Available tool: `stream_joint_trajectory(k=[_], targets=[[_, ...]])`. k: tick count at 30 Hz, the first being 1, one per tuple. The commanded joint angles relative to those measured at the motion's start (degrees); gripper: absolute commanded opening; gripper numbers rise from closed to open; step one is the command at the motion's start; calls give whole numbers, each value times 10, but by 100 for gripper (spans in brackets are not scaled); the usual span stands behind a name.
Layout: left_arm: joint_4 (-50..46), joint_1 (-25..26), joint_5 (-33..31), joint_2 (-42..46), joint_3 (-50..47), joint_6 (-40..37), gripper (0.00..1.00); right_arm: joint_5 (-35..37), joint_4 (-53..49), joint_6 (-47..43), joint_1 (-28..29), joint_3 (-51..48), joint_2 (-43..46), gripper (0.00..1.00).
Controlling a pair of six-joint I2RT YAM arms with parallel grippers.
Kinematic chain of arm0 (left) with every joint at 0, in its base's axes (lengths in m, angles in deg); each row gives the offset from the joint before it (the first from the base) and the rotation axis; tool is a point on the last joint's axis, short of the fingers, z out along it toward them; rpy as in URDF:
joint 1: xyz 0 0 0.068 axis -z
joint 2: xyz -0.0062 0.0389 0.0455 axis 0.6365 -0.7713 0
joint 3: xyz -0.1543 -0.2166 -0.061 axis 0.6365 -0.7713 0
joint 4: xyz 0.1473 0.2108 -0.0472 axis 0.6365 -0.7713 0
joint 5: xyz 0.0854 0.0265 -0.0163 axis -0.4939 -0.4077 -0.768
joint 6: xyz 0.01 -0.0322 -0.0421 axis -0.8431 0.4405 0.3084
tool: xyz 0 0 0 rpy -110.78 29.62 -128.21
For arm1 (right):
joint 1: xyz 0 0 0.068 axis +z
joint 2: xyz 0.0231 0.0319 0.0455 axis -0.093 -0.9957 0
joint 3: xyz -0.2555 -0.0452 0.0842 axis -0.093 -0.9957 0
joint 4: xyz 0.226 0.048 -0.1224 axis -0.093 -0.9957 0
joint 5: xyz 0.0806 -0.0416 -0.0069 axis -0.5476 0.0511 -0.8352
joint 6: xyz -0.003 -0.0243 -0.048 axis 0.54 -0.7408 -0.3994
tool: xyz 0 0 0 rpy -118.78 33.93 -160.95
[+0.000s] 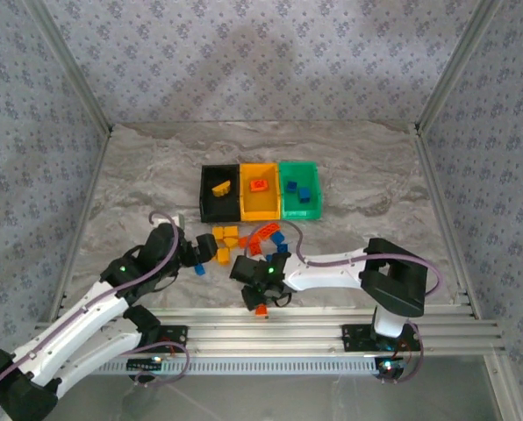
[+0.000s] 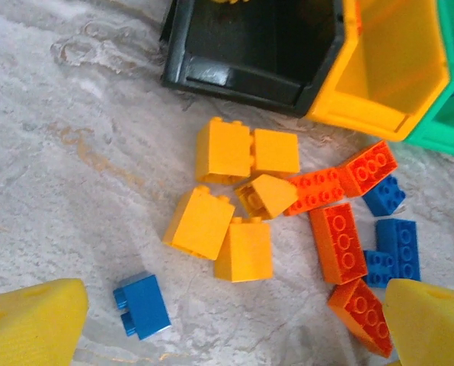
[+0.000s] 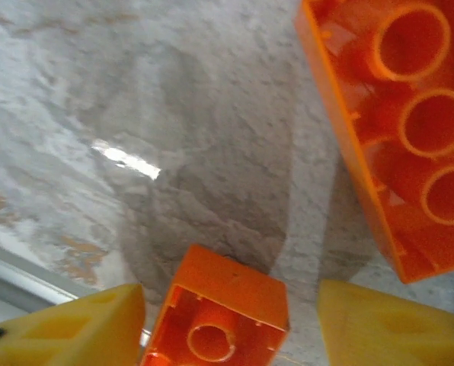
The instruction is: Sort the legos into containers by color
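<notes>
Three containers stand in a row: black (image 1: 204,198), orange-yellow (image 1: 260,209) and green (image 1: 298,165). Loose legos lie in front of them: yellow ones (image 2: 223,149), red-orange ones (image 2: 337,244) and blue ones (image 2: 398,248), with one blue brick (image 2: 143,305) off to the side. My left gripper (image 2: 234,328) hovers open over this pile with nothing between its fingers. My right gripper (image 3: 231,320) is low at the table, open, with a small red-orange brick (image 3: 219,313) lying upside down between its fingers. The left finger is close against this brick and the right finger stands apart from it.
The black bin holds a yellow brick (image 1: 221,187), the orange-yellow bin a red-orange one (image 1: 259,184), the green bin blue ones (image 1: 297,189). A larger red-orange brick (image 3: 394,130) lies just beyond the right fingers. The metal rail (image 1: 314,317) at the table's near edge is right behind the right gripper.
</notes>
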Motion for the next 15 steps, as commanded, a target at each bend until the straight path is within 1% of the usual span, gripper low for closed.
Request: stream_joint_trajectory(k=[1, 4, 9, 12, 15], targets=[[-19, 4, -6, 12, -5, 15, 100, 15, -49, 4, 10, 15, -15, 51], [-19, 4, -5, 17, -9, 17, 99, 25, -49, 4, 11, 19, -10, 42], [-21, 4, -2, 26, -15, 16, 100, 46, -36, -10, 10, 20, 42, 30], [-29, 4, -1, 32, -18, 17, 100, 67, -36, -26, -1, 31, 82, 28], [-30, 4, 5, 46, -31, 24, 100, 86, -38, -58, -35, 64, 116, 28]])
